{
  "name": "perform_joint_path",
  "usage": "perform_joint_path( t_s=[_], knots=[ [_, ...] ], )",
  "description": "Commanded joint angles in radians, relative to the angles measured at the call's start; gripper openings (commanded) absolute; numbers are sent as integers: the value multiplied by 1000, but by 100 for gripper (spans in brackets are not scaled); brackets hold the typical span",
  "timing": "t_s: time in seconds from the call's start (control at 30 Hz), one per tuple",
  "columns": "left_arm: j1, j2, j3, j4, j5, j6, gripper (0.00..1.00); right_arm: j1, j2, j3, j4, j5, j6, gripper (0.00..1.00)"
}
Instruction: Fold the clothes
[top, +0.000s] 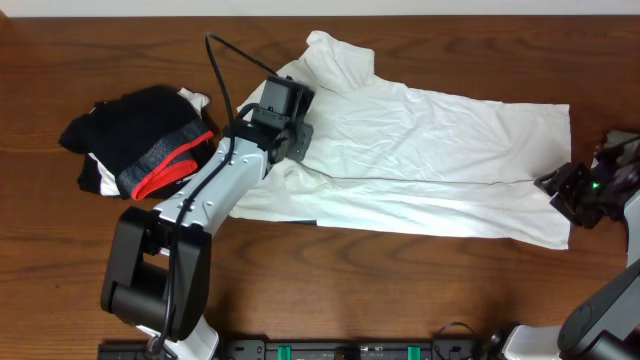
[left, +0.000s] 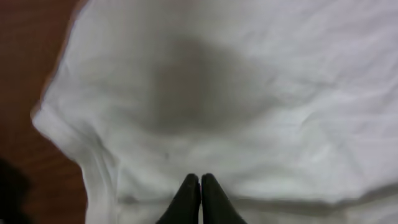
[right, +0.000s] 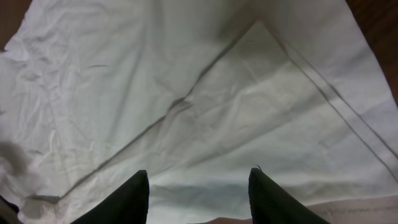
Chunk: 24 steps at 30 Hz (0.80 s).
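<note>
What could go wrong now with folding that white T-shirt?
The left gripper is shut over the T-shirt; if it pinched no cloth, lifting would move nothing. The right gripper hangs open over overlapping layers near the hem and may catch only one, skewing the fold. The black garments lie nearby and could get dragged.

A brown wooden table (top: 60, 250) carries the spread white T-shirt (top: 430, 150) and a heap of black garments (top: 140, 140).
</note>
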Motion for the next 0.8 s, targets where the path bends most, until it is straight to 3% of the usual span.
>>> perform_joint_path(
  t_s=[0.0, 0.17, 0.27, 0.77],
  knots=[
    [-5, 16, 24, -123, 25, -40, 16, 6, -14, 13, -11, 0, -15, 50],
    [-36, 17, 14, -296, 85, -77, 25, 6, -14, 13, -3, 0, -14, 51],
    [-59, 17, 1, -293, 86, -77, 29, 6, -14, 13, 0, 0, -14, 51],
    [-95, 72, -71, -230, 78, 10, 30, 6, -14, 13, -14, 0, -14, 51]
  ],
)
